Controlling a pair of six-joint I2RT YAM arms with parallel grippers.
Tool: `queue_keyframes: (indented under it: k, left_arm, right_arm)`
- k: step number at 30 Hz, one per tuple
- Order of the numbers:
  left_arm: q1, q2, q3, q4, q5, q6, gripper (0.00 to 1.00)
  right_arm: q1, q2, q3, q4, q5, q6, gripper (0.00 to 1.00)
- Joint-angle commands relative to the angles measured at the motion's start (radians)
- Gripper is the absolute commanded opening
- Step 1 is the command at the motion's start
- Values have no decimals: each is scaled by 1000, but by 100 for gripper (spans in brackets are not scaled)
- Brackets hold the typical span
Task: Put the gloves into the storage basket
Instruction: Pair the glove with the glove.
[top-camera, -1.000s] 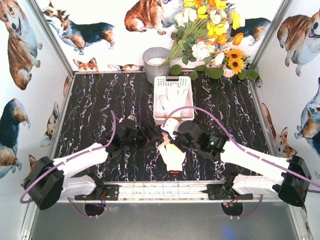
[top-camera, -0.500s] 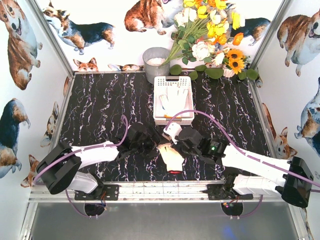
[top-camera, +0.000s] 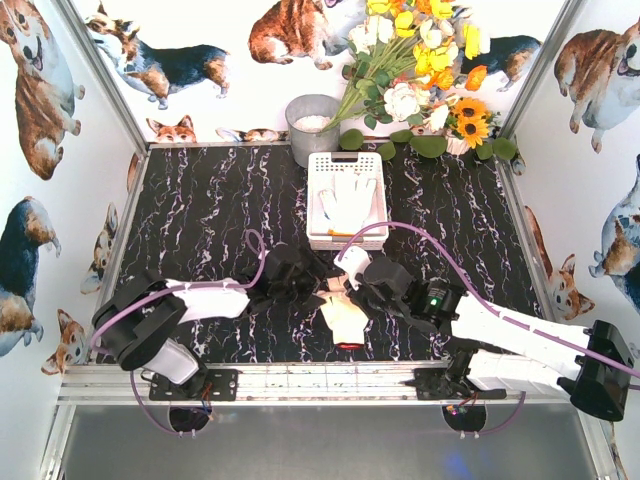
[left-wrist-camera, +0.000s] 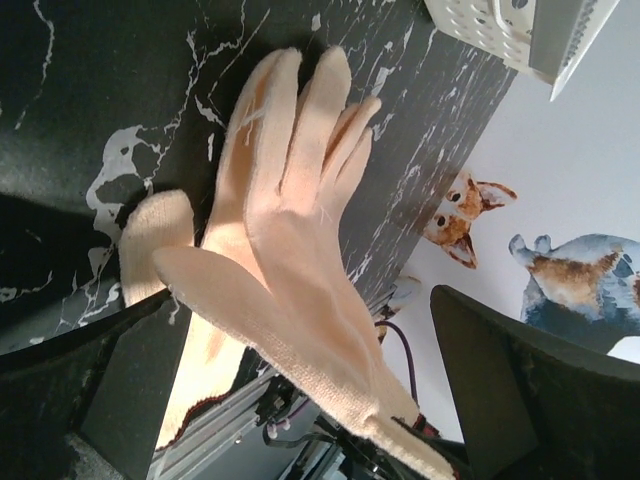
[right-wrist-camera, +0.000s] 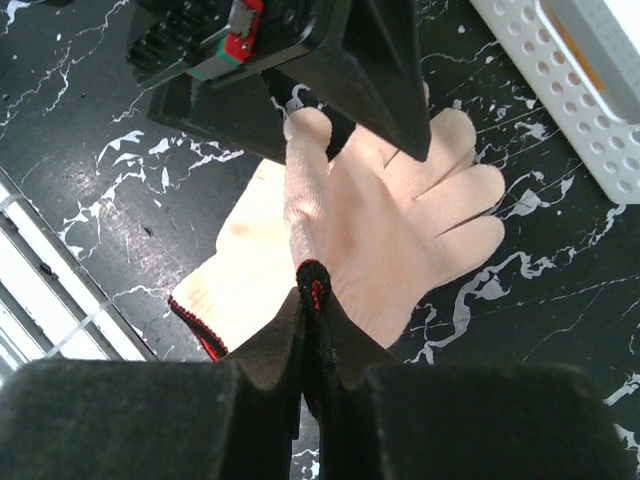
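Note:
A cream glove (right-wrist-camera: 400, 230) with a red-edged cuff is lifted at the cuff end. My right gripper (right-wrist-camera: 312, 290) is shut on that cuff. A second cream glove (right-wrist-camera: 235, 265) lies flat on the black marble table beneath it. In the top view both gloves (top-camera: 343, 318) lie between the arms. My left gripper (left-wrist-camera: 300, 400) stands open, its fingers (left-wrist-camera: 530, 390) wide on either side of the raised glove (left-wrist-camera: 290, 250), not touching it. The white storage basket (top-camera: 312, 200) stands behind, with a white glove (top-camera: 350, 200) inside it.
A grey metal bucket (top-camera: 312, 128) and a bunch of flowers (top-camera: 420, 70) stand at the back behind the basket. Walls with dog pictures close the table on three sides. The basket's corner (right-wrist-camera: 560, 90) is close to the raised glove.
The left arm has moved down and slightly right until its open gripper reaches the gloves. The right gripper has kept its pinch on the cuff and shifted slightly toward the near edge.

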Motion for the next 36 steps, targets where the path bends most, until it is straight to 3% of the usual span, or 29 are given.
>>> queue_keyframes:
  k: [1,9,28,36]
  left_arm:
    - [-6,36,52,57,-34,4,99]
    - [-7,65,92,34,-71,57,90]
    - [-7,96,121,-180,-113,198,43]
    - [-8,86,119,-236,-140,226,27]
  right_arm:
    - [6,-19,-11,64,-13,17,0]
    - [8,-16,-35,66,-27,47,0]
    - [18,43,-58,104,-78,101,0]
    - [27,62,-60,104,-98,119,7]
